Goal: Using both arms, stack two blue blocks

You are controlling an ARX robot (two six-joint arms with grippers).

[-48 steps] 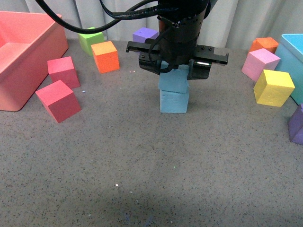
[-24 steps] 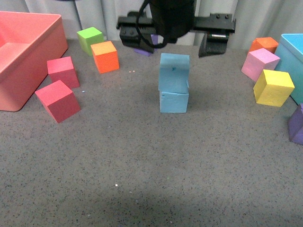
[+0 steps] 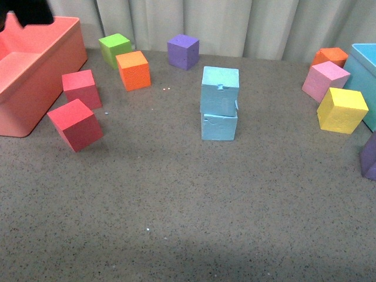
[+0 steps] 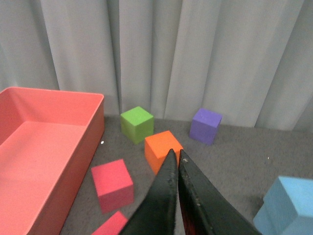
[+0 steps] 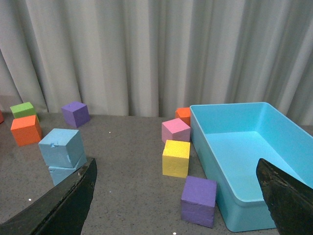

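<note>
Stack looks done: upper blue block (image 3: 220,90) sits on lower blue block (image 3: 219,126), slightly offset. Left gripper (image 4: 176,159) pinched closed, empty; right gripper (image 5: 178,196) spread wide, both well clear of it.

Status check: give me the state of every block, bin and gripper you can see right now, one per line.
Upper blue block: stacked on the lower one, slightly twisted, free of any gripper.
Lower blue block: flat on the table.
Left gripper: shut, empty.
Right gripper: open, empty.
Pink bin: upright, appears empty.
Turquoise bin: upright, empty.
Front red block: flat on the table.
Other loose blocks: resting on the table.
</note>
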